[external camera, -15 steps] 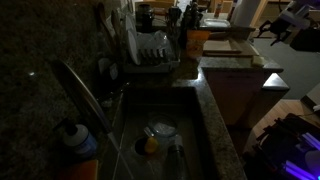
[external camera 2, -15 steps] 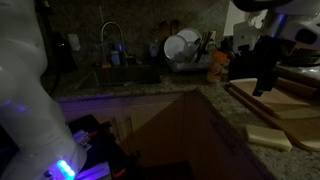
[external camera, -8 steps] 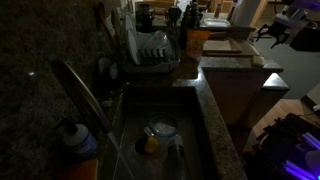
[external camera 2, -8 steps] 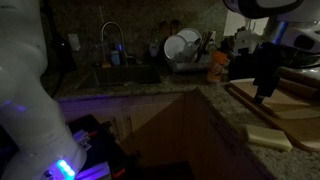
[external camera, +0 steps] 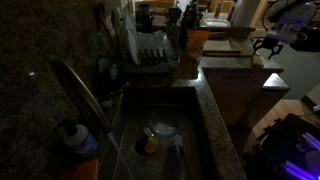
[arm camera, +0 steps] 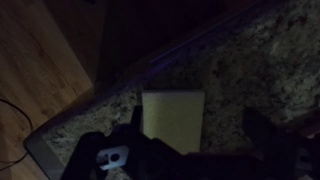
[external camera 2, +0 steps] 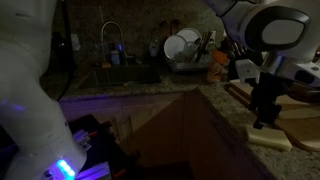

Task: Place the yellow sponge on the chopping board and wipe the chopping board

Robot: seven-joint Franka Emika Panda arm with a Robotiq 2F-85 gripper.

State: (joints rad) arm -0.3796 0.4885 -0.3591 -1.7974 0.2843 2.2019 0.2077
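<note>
Countertop: arm reaches down, end effector above yellow sponge.

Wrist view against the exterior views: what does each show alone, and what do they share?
Wrist view alone: the claw is open, a finger on each side of the sponge. Exterior views alone: the faucet, the dish rack and the arm. Shared: the sponge lies on the counter beside the board, not on it, with the claw over it.
</note>
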